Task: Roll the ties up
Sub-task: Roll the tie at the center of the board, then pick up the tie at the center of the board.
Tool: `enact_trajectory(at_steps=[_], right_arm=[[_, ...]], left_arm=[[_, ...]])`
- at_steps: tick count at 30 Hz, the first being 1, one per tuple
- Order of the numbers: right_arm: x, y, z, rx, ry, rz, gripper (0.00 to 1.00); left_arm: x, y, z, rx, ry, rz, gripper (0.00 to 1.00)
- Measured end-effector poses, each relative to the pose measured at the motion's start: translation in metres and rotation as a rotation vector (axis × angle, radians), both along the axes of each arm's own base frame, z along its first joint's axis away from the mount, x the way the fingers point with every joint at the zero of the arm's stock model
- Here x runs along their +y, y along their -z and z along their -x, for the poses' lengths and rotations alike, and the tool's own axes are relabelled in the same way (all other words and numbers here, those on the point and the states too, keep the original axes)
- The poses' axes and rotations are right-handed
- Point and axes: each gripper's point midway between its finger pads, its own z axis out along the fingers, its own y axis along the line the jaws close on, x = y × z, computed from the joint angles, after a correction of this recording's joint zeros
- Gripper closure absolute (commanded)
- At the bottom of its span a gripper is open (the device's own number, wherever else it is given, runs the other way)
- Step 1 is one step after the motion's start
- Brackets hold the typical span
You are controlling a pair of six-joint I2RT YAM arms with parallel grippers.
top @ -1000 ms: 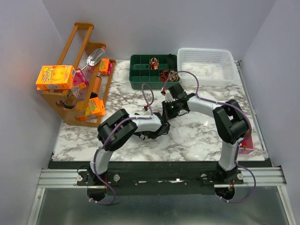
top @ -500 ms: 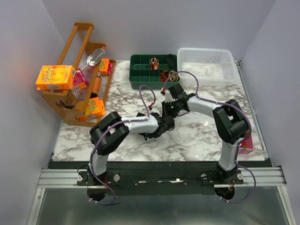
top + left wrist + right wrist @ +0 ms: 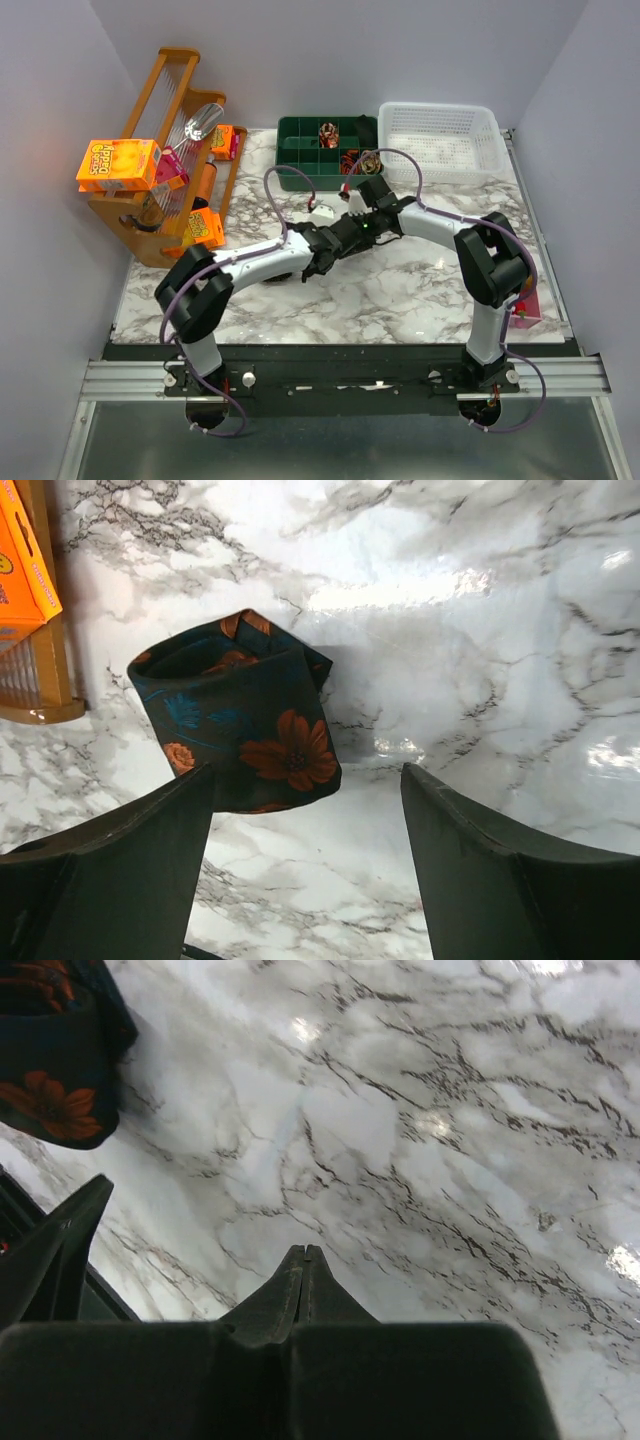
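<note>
I see the left gripper (image 3: 307, 772) with its jaws wide apart and nothing held between them. 1 loosely rolled tie (image 3: 235, 720), dark navy with orange flowers, lies on the marble table (image 3: 480, 660) just ahead of the tips, closer to 1 finger; I cannot tell if that finger touches it. The right gripper (image 3: 303, 1260) is closed, its 2 fingers pressed together and empty, with the same tie near it. From above, both grippers are close together at the middle of the table. Other rolled ties (image 3: 328, 132) sit in compartments of the green tray (image 3: 300, 180) at the far edge, beside the white basket (image 3: 440, 168)
</note>
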Motion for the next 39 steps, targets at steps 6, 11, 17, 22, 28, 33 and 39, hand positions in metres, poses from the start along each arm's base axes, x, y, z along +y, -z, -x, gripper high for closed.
enact_trajectory(at_steps=[6, 11, 17, 22, 28, 33, 39], right_arm=[[0.036, -0.032, -0.002, -0.067, -0.072, -0.066, 0.75], [0.070, -0.062, 0.005, -0.088, -0.144, -0.160, 0.35], [0.104, -0.070, 0.023, -0.050, -0.216, -0.238, 0.17], [0.126, -0.053, 0.042, 0.018, -0.258, -0.252, 0.17], [0.135, -0.029, 0.057, 0.100, -0.259, -0.231, 0.18], [0.135, -0.023, 0.057, 0.125, -0.239, -0.222, 0.20], [0.137, -0.015, 0.052, 0.141, -0.219, -0.217, 0.27]], left_arm=[[-0.002, -0.038, -0.014, -0.034, -0.014, 0.259, 0.07], [0.039, -0.043, -0.022, -0.040, -0.111, 0.445, 0.01], [0.076, -0.019, -0.012, 0.004, -0.197, 0.627, 0.01], [0.083, 0.000, -0.001, 0.045, -0.221, 0.755, 0.01], [0.073, 0.005, -0.007, 0.045, -0.193, 0.858, 0.02], [0.070, 0.018, -0.011, 0.063, -0.206, 0.895, 0.03], [0.067, 0.023, -0.018, 0.059, -0.212, 0.927, 0.08]])
